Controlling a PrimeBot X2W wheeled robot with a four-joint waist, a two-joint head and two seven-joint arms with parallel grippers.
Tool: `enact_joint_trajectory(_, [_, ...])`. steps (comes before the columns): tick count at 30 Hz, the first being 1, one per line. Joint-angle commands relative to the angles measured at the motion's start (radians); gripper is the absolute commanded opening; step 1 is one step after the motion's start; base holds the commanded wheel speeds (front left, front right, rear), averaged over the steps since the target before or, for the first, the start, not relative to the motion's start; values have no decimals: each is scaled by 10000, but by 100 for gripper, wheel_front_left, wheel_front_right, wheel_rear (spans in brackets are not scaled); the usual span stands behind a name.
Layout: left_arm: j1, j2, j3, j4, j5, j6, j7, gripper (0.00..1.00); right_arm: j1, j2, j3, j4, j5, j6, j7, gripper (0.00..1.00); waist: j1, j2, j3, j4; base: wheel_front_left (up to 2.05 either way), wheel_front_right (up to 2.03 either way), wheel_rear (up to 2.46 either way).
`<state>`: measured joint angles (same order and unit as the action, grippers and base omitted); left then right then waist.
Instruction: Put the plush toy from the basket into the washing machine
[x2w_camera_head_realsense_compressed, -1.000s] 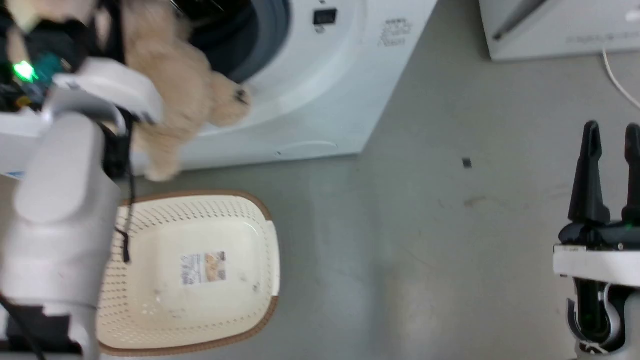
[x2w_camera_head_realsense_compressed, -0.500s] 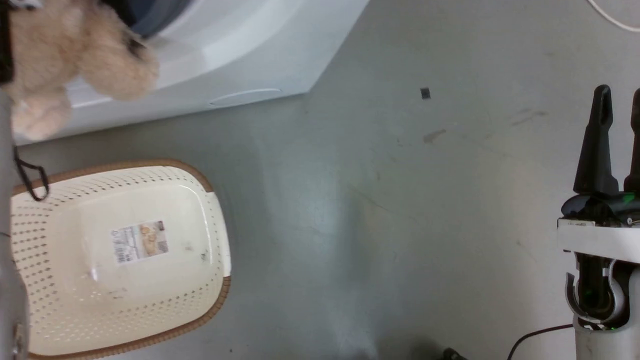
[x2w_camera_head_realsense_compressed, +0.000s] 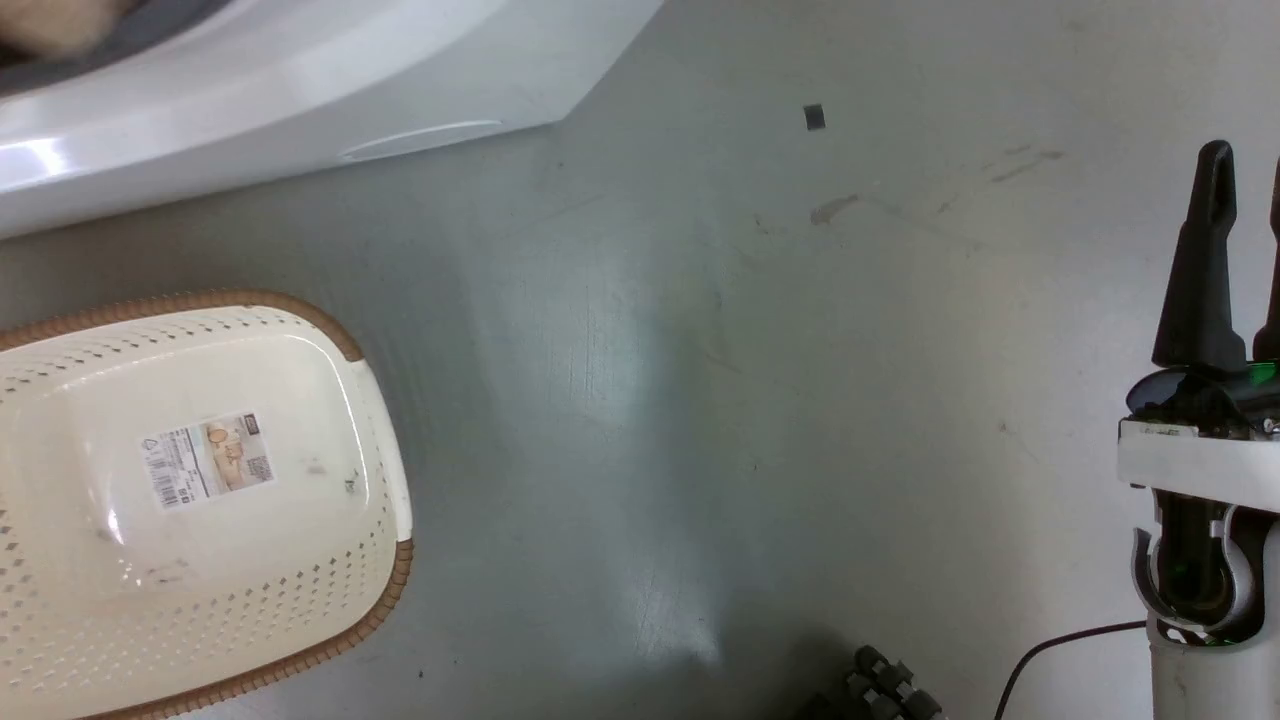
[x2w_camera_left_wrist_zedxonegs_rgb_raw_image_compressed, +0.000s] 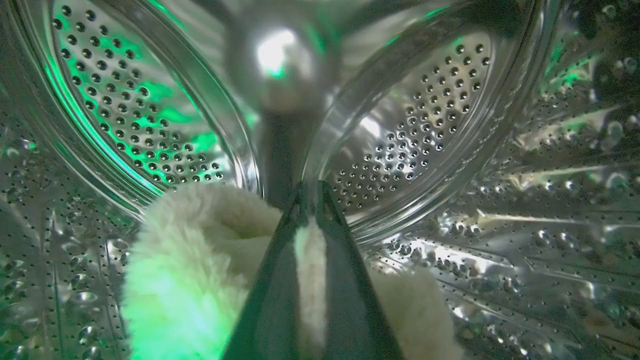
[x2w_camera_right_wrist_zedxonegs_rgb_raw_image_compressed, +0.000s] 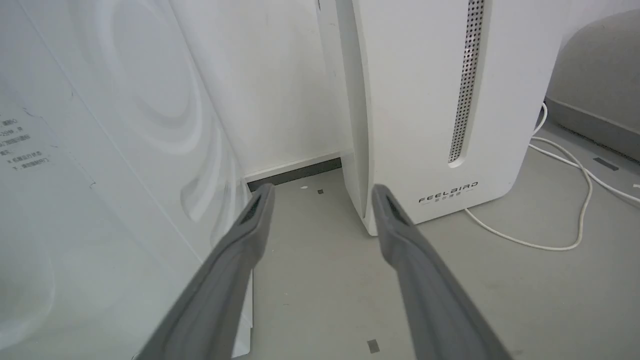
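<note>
Fur of the plush toy (x2w_camera_left_wrist_zedxonegs_rgb_raw_image_compressed: 190, 260) bulges along the bottom of the left wrist view, tinted green at the lower left. A strip of it is pinched between the two dark fingers of the left gripper (x2w_camera_left_wrist_zedxonegs_rgb_raw_image_compressed: 311, 192), whose tips meet at mid-frame. Beyond them the perforated steel drum of the washing machine (x2w_camera_left_wrist_zedxonegs_rgb_raw_image_compressed: 425, 125) curves around toy and gripper alike.

In the head view the basket (x2w_camera_head_realsense_compressed: 385, 520) sits at the lower left on the grey floor (x2w_camera_head_realsense_compressed: 700, 400), a paper label (x2w_camera_head_realsense_compressed: 205, 460) on its bottom, and the washer's white front crosses the upper left. The right gripper (x2w_camera_head_realsense_compressed: 1247, 165) stands at the right edge.

In the right wrist view its fingers are spread apart around nothing. Past them stands a white appliance marked FEELBIRD (x2w_camera_right_wrist_zedxonegs_rgb_raw_image_compressed: 425, 100), with a white cable (x2w_camera_right_wrist_zedxonegs_rgb_raw_image_compressed: 550, 245) at the right.
</note>
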<state>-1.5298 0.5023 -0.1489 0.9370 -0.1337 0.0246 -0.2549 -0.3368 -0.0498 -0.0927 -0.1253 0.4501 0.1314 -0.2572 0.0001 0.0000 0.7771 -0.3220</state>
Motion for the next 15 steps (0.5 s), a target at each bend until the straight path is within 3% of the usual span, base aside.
enact_joint_trajectory(1, [-295, 33, -17, 43, 32, 50, -56, 0, -164, -4, -4, -45, 19, -7, -46, 100, -1, 0, 94, -38, 0, 0, 0])
enact_joint_trajectory(5, [-935, 105, -211, 495, 231, 157, -56, 0, -199, -4, 55, -40, 51, -7, -46, 100, -1, 0, 249, -68, 0, 0, 0])
enact_joint_trajectory(6, [-1017, 116, -206, 606, 225, 195, -58, 37, -210, -4, 66, -36, 65, -7, -46, 100, -1, 0, 271, -71, 0, 0, 0])
enact_joint_trajectory(7, [-1060, 133, -221, 701, 239, 233, -60, 100, -219, -4, 79, -29, 73, -7, -46, 100, -1, 0, 282, -72, 0, 0, 0])
enact_joint_trajectory(15, [-726, 91, -277, 1006, 170, 288, -66, 100, -221, -4, 113, 63, 16, -7, -46, 100, -1, 0, 62, 65, 0, 0, 0])
